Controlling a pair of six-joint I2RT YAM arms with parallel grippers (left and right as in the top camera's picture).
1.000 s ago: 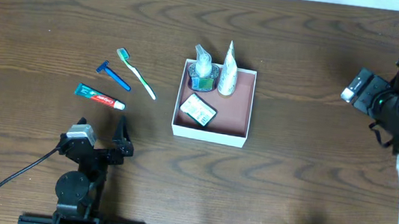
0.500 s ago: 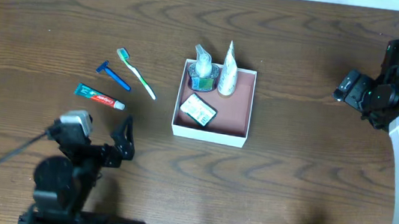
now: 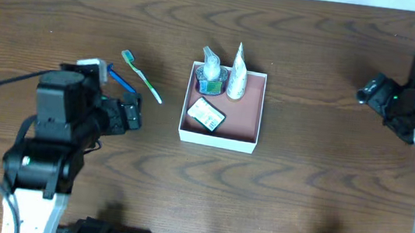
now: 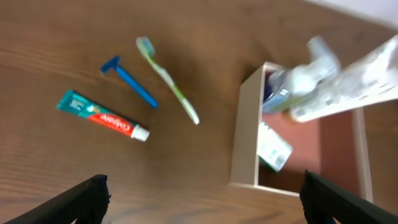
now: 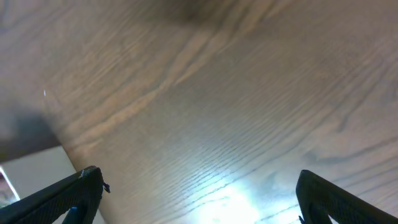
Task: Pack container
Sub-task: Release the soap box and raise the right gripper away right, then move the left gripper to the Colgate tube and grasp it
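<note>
Overhead, left claw (image 3: 132, 113): fingers apart, nothing between them, above the surface (image 3: 301, 190).
Overhead, container (image 3: 216, 140): lies to the right of the left claw's fingertips, near but not touching.
Overhead, right claw (image 3: 366, 91): fingers apart and empty; the container is well apart from it, off towards the left arm.
Overhead, inside the container: a pump bottle (image 3: 211, 69) and a white tube (image 3: 236, 74) stand along the far wall, and a green-white packet (image 3: 206, 114) lies flat in front of them.
Overhead, beside the left claw: a toothbrush (image 3: 142, 77) and a blue razor (image 3: 123, 82), both lying loose outside the container.
Left wrist, left claw (image 4: 202, 190): both fingertips at the bottom corners, wide apart.
Left wrist, container (image 4: 245, 146): beyond the claw, towards its right fingertip.
Left wrist, toothpaste tube (image 4: 102, 115): beyond the left fingertip, with the razor and toothbrush further out.
Right wrist, right claw (image 5: 199, 186): fingertips wide apart over wood grain.
</note>
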